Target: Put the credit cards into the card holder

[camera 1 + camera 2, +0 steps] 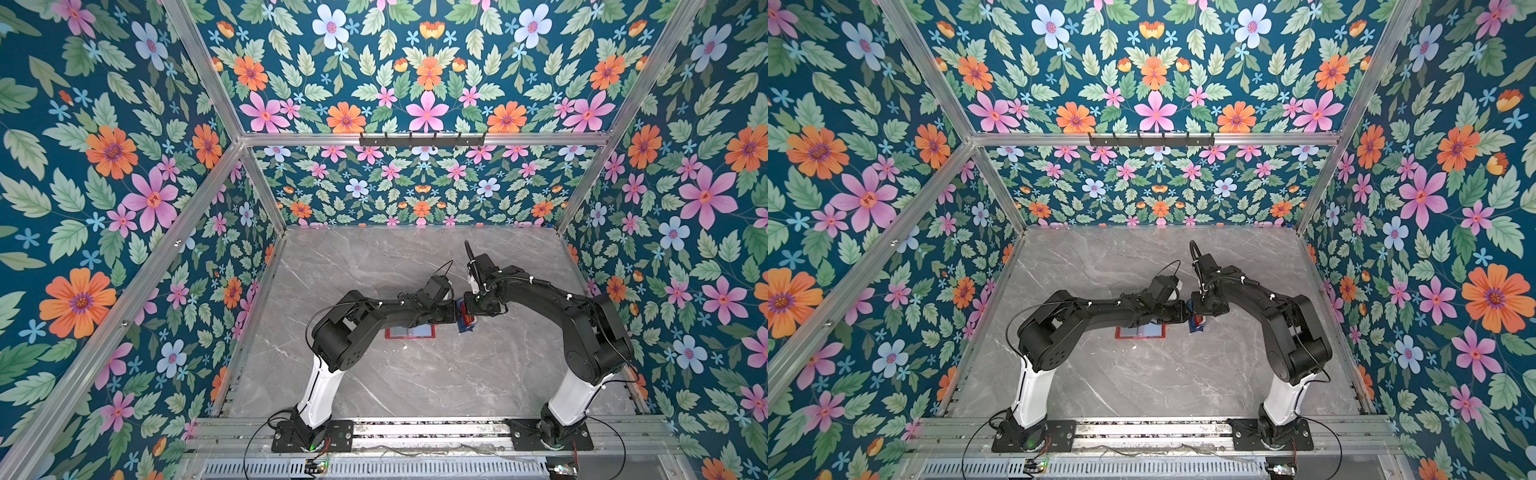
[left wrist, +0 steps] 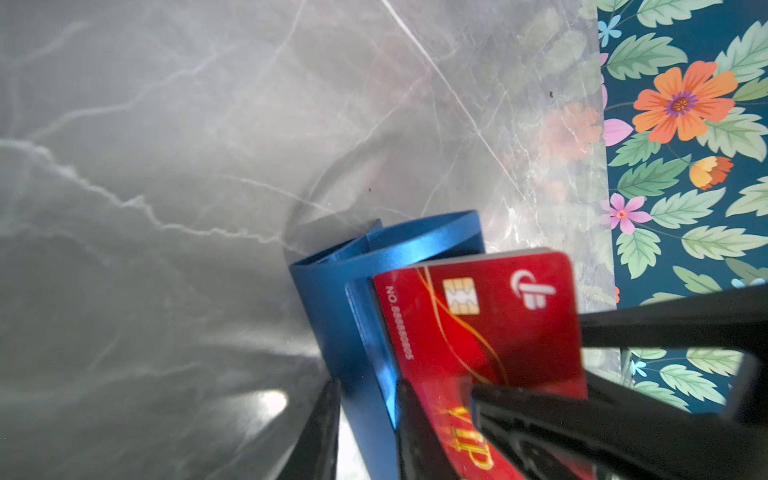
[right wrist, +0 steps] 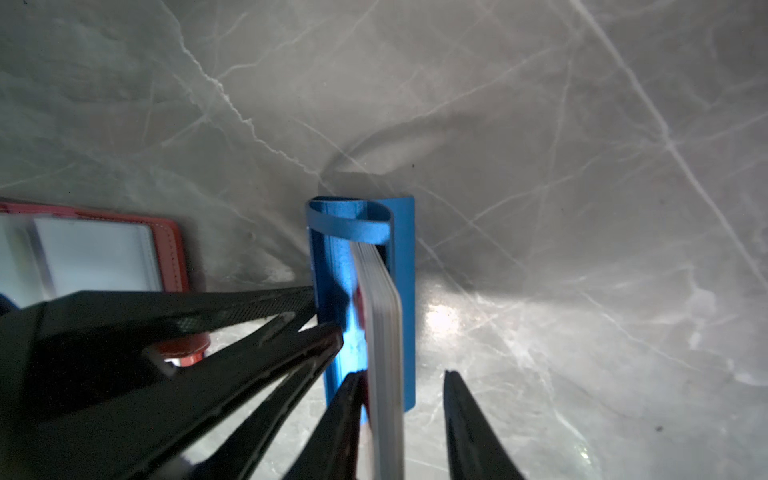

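1. A small blue metal tray (image 3: 405, 249) with curled walls sits on the grey marble-look worktop (image 1: 415, 374).
2. The thin plastic credit cards (image 3: 384, 332) stand on edge inside the tray as a stack. A glossy red card (image 2: 478, 332) with a gold chip faces outward.
3. The right end effector (image 3: 402, 374) is spread around the stack, with one finger against the red face and the other apart from the stack's far side.
4. The left end effector (image 2: 368, 388) pinches the tray's side wall.
5. The red leather-look card holder (image 1: 409, 331) lies open near the tray, on the left arm's side, with its pale sleeves facing up.
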`<state>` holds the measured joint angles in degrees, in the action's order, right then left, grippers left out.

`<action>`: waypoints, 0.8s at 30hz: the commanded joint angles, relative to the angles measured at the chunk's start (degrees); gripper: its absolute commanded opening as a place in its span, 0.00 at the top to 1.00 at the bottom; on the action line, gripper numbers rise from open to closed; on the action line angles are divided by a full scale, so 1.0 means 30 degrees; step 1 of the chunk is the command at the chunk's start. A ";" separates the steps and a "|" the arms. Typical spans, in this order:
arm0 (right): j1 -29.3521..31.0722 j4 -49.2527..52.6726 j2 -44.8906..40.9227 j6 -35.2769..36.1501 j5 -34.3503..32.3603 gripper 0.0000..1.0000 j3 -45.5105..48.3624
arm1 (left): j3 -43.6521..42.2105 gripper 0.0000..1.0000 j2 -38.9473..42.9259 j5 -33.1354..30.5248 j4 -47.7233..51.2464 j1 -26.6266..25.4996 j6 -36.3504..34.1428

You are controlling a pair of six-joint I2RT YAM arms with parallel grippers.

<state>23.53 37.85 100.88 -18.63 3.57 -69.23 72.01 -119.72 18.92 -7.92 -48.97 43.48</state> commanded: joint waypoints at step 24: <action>0.0560 0.1744 -0.0416 0.0487 -0.1949 0.63 -0.0651 | -0.0214 0.76 0.0181 -0.0798 0.1411 -0.0025 -0.0041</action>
<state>25.02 40.99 100.27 -17.65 -0.21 -70.85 71.59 -119.31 17.89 -7.77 -49.12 43.68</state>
